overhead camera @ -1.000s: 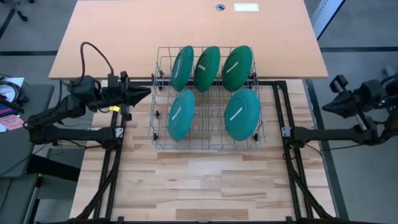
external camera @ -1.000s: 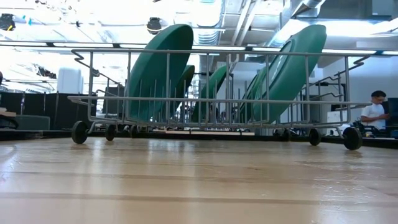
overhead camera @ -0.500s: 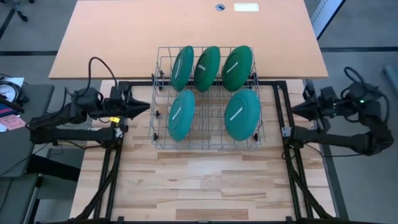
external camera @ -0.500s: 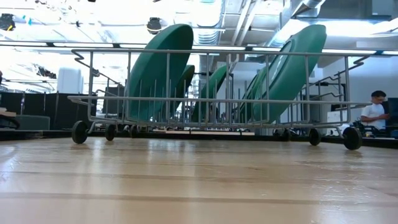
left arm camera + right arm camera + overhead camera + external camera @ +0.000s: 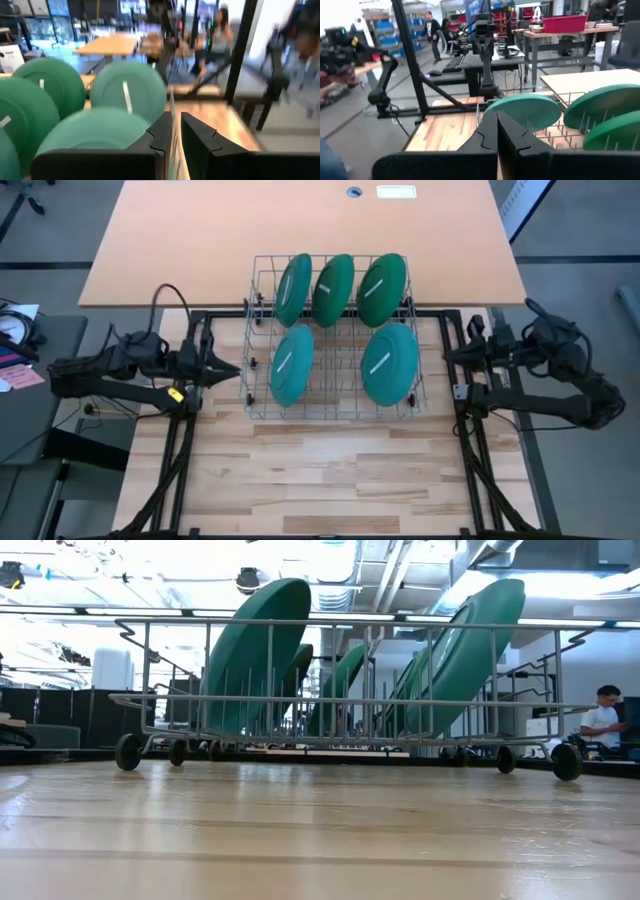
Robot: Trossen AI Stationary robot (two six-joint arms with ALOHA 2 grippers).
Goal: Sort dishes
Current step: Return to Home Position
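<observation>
Vs. a sec ago, the left claw (image 5: 232,367) has slid a bit nearer along the left side of the rack (image 5: 335,375), and the right claw (image 5: 450,353) has swung in from far out to just beside the rack's right side. Both are pinched narrow and hold nothing. All five plates (image 5: 292,365) stand as before on edge in the rack, 3 in the back row and 2 in front, none on the desk (image 5: 330,470), so I judge the sorting is done and the arms are only parking.

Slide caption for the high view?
Five plates stand in the wire rack; left gripper and right gripper flank it, empty.
</observation>
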